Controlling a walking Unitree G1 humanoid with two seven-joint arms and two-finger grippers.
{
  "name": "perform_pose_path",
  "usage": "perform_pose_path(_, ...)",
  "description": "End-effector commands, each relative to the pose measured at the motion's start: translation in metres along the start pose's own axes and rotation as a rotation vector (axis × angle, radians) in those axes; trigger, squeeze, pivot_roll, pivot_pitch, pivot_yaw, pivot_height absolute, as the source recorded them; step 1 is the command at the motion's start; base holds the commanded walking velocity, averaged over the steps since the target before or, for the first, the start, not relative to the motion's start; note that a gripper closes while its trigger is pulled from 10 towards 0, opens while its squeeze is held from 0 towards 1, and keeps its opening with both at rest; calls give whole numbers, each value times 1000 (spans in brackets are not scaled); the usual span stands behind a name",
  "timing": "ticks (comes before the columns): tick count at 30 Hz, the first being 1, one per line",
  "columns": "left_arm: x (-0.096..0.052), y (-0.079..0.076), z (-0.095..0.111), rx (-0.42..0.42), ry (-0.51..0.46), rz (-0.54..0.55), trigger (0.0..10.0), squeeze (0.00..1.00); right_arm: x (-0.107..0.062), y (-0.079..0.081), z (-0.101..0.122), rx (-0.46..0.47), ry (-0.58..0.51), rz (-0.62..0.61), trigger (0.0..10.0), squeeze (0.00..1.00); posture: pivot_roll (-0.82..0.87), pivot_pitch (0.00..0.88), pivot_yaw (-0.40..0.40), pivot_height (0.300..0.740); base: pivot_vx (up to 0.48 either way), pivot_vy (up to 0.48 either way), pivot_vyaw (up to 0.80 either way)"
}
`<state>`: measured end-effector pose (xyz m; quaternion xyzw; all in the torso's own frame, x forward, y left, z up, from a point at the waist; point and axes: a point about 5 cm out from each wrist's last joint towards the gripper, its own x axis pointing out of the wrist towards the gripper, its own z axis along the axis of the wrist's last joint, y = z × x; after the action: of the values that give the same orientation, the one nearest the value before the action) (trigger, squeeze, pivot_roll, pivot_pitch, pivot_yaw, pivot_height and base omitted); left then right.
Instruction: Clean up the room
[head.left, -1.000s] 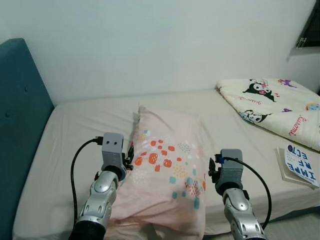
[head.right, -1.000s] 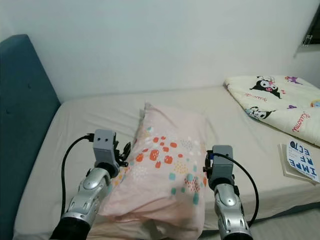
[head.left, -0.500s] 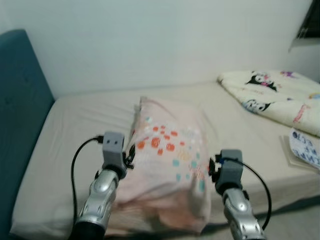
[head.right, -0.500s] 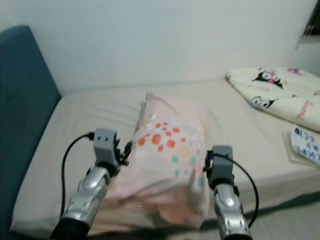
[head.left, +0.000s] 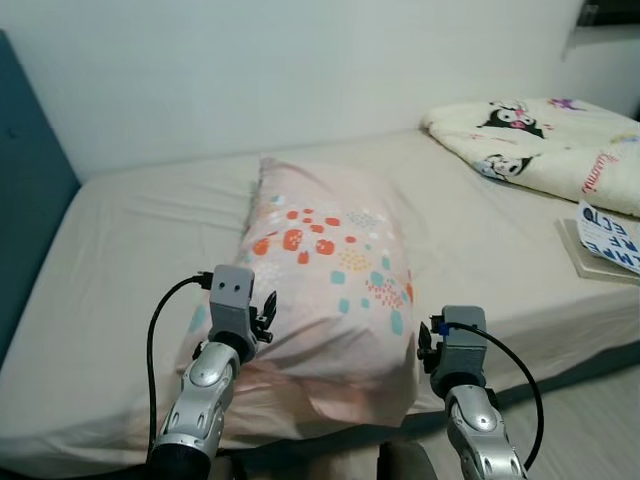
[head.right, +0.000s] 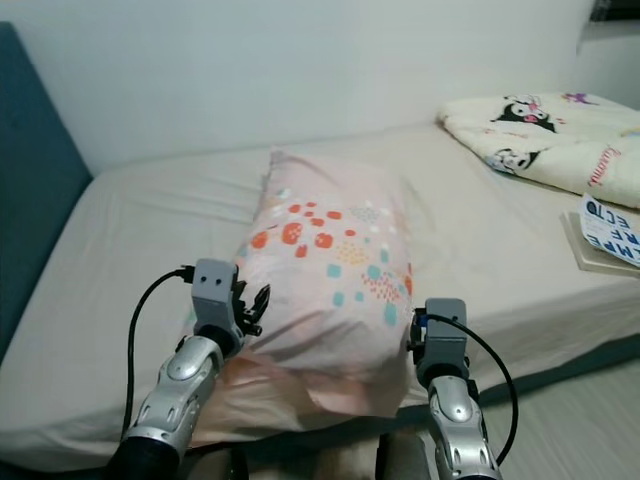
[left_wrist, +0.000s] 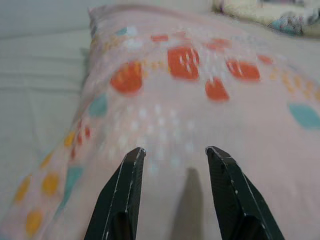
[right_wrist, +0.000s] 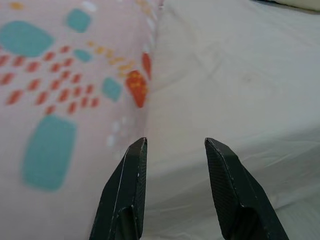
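Hovering both grippers, left (left_wrist: 172, 152) and right (right_wrist: 175, 142), fingers spread and empty, at the pink pillow (head.left: 325, 270); next it's probably needing to close in and pinch its edges.

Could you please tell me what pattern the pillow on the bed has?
The pillow is pale pink with orange-red, teal and yellow blotches, clearest in the left eye view.

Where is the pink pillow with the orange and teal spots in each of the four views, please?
Left eye view: pillow lies mid-bed, between both arms.
Right eye view: same place, centre.
Left wrist view: its spotted top spreads beyond the left gripper, open.
Right wrist view: its edge lies beside the right gripper, open, next to the beige sheet.
Shared landmark: the orange spots.
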<state>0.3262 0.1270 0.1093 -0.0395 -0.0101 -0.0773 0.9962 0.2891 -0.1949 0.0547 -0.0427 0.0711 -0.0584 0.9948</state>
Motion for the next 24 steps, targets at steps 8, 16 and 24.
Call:
perform_pose_path(8,22,46,23,-168,-51,153,10000,78,13,0,15,57,-38,-25,10000,0,0,75,-6,567,0,0,0)
perform_pose_path(16,36,68,22,-272,32,172,10000,1000,30,-11,17,201,16,-116,10000,1000,-1,125,-5,567,0,0,0)
perform_pose_path(24,37,73,11,-374,159,11,10000,1000,47,-18,30,497,-5,-121,10000,1000,-1,156,-1,567,0,0,0)
